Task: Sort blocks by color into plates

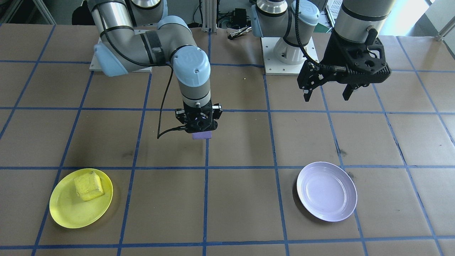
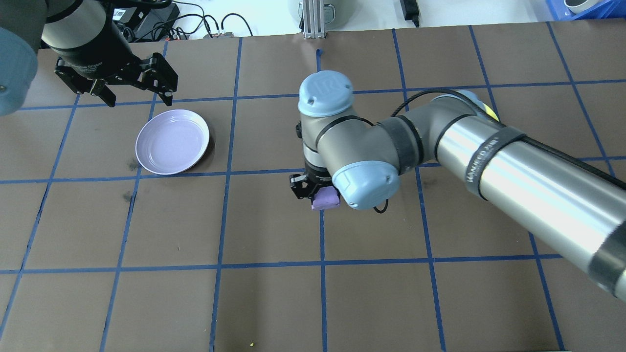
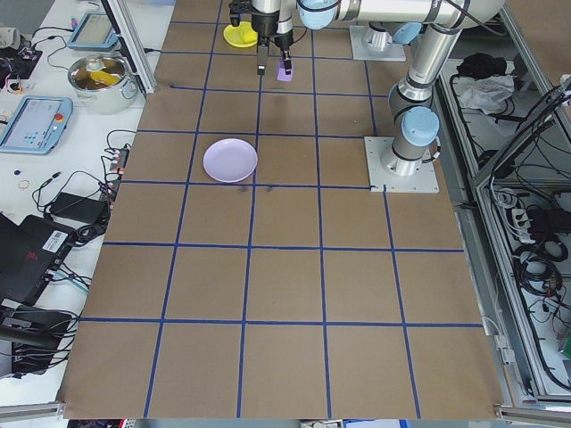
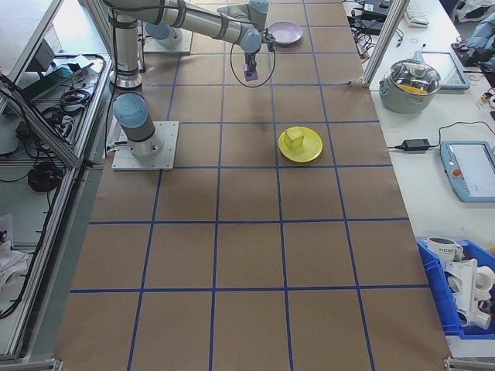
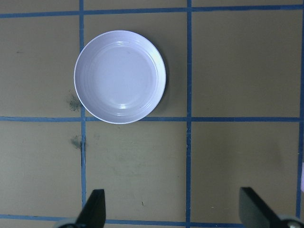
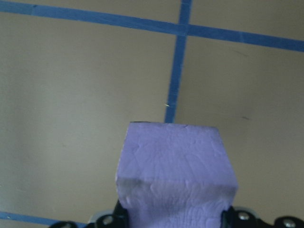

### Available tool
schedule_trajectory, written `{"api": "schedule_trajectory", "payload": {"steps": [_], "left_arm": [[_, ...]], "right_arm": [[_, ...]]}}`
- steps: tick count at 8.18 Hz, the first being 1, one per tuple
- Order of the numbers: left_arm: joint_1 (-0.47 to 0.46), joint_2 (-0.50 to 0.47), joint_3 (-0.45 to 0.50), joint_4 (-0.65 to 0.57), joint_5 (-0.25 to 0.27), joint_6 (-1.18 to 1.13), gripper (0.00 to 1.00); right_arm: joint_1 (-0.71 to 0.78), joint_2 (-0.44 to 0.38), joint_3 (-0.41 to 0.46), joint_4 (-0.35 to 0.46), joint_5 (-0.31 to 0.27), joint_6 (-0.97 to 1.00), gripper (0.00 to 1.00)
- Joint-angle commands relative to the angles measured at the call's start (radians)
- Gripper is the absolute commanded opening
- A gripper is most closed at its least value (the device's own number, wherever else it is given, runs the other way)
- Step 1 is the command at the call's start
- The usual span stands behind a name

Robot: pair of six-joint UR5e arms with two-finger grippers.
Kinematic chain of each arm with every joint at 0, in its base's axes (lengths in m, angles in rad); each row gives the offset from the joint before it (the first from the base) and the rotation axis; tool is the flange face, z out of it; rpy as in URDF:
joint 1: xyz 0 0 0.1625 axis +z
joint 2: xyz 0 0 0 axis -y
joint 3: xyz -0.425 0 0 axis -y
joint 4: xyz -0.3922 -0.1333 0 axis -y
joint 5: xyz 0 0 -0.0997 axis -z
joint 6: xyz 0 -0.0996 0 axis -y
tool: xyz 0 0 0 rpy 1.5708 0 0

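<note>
The pale purple block (image 1: 202,135) hangs above the middle of the table, and my right gripper (image 1: 199,125) is shut on it. The right wrist view shows this block (image 6: 175,166) close up over a blue tape crossing. On the yellow plate (image 1: 64,213) lies the yellow block (image 1: 89,185). The lavender plate (image 1: 327,192) has nothing in it. My left gripper (image 2: 139,100) hovers open short of that plate (image 2: 172,142), holding nothing. In the left wrist view the plate (image 5: 119,76) sits ahead of the open fingertips (image 5: 95,209).
Brown paper with a blue tape grid (image 2: 225,171) covers the table. The arm bases stand on white mounting plates (image 1: 288,67) at the robot's edge. Cables and electronics (image 2: 215,24) lie past the far edge. A pot (image 4: 414,81) sits on a side bench.
</note>
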Motion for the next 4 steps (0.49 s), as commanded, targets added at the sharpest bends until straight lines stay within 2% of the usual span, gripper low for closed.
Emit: {"api": "schedule_trajectory", "payload": {"steps": [1, 2, 3, 4], "left_arm": [[0.032, 0.004, -0.008, -0.012, 0.002, 0.001, 1.00], [0.032, 0.004, -0.007, -0.015, 0.002, -0.001, 1.00], [0.032, 0.004, -0.007, -0.015, 0.002, -0.001, 1.00], [0.032, 0.004, -0.001, -0.016, 0.001, 0.001, 1.00]], "right_arm": [[0.159, 0.162, -0.149, -0.053, 0.000, 0.087, 0.23], [0.179, 0.203, -0.195, -0.056, 0.000, 0.087, 0.26], [0.179, 0.222, -0.217, -0.053, -0.015, 0.081, 0.66], [0.179, 0.223, -0.232, -0.057, -0.009, 0.096, 1.00]]}}
